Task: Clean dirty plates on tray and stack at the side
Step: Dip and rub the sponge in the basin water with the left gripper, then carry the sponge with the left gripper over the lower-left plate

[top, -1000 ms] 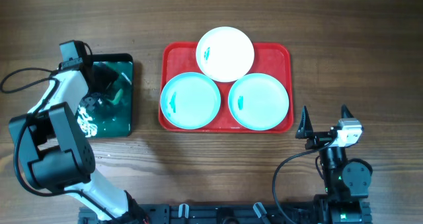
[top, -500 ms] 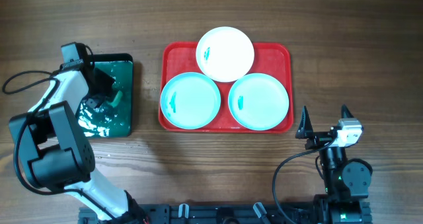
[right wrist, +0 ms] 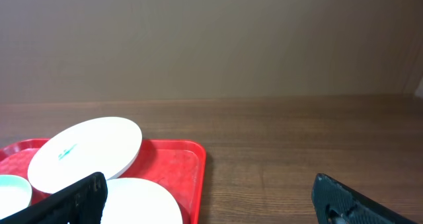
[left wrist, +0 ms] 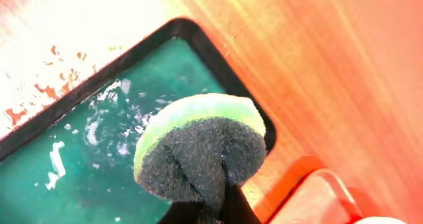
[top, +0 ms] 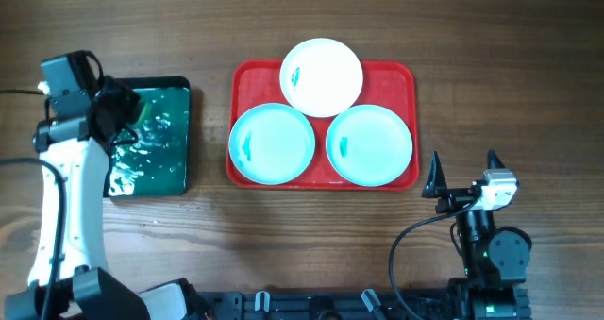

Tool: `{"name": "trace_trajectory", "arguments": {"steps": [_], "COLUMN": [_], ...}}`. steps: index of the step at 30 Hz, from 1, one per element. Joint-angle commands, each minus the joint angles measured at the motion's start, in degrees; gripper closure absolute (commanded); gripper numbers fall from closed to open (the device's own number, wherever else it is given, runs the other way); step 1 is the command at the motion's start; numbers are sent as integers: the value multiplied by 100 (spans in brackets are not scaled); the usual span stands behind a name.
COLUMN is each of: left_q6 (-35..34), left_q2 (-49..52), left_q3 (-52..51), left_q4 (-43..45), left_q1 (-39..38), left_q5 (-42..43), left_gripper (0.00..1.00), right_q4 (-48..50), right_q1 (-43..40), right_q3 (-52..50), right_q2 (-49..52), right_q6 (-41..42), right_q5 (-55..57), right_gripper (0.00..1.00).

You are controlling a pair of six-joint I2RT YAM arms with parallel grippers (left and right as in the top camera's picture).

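Note:
Three dirty plates lie on the red tray [top: 408, 75]: a white plate [top: 321, 76] at the back, a turquoise plate [top: 272, 144] front left and another turquoise plate [top: 370, 144] front right. Each carries a small teal smear near its left side. My left gripper [top: 121, 110] hovers over the left part of the dark green tray [top: 165, 155]. In the left wrist view it [left wrist: 211, 207] is shut on a sponge [left wrist: 201, 145] with a yellow-green top and a dark scouring face. My right gripper [top: 462, 174] stands open, nothing between its fingers, just off the red tray's front right corner.
The dark green tray [left wrist: 79, 158] holds water with white foam flecks and sits left of the red tray, a strip of bare wood between them. The right wrist view shows the white plate [right wrist: 86, 151], the red tray's corner [right wrist: 188, 164] and wooden table to the right.
My left gripper has closed on the sponge in the green tray and lifted it, the arm swinging back to the left. The right arm and the plates have not moved.

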Motion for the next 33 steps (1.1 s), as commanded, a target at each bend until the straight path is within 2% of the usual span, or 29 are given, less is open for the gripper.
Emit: {"name": "trace_trajectory", "arguments": {"steps": [1,3,6,8,10,14,19,21,26,29,33], "left_q6": [184,181,199,372,616,616,841,918,918,916,914], "left_q2": [411,918,1644,1672,1399,256,-898,-949,-361,382,1355], "left_q3": [11,11,11,15,181,682,686,686,487,396,396], "left_q4": [17,133,181,168,-7,-586,-581,-723,-968,-791,-531], "left_q1": [31,33,33,33,44,46,-181,-518,-1762,-2653,-3401], "left_q5": [-208,-560,-348,-212,85,815,949,986,1659,1440,911], "left_gripper": [96,96,96,96,96,96,96,96,96,96,96], "right_q4": [13,13,13,13,13,13,13,13,13,13,13], "right_q1": [-24,-24,-24,-24,-24,-24,-24,-24,-24,-24,-24], "right_q3": [-7,-7,-7,-7,-7,-7,-7,-7,-7,-7,-7], "right_q2": [-9,-9,-9,-9,-9,-9,-9,-9,-9,-9,-9], "right_q6": [76,76,79,76,76,74,76,79,76,76,76], "right_q5": [-114,-114,-114,-114,-114,-114,-114,-114,-114,-114,-114], "right_gripper": [0,0,0,0,0,0,0,0,0,0,0]}}
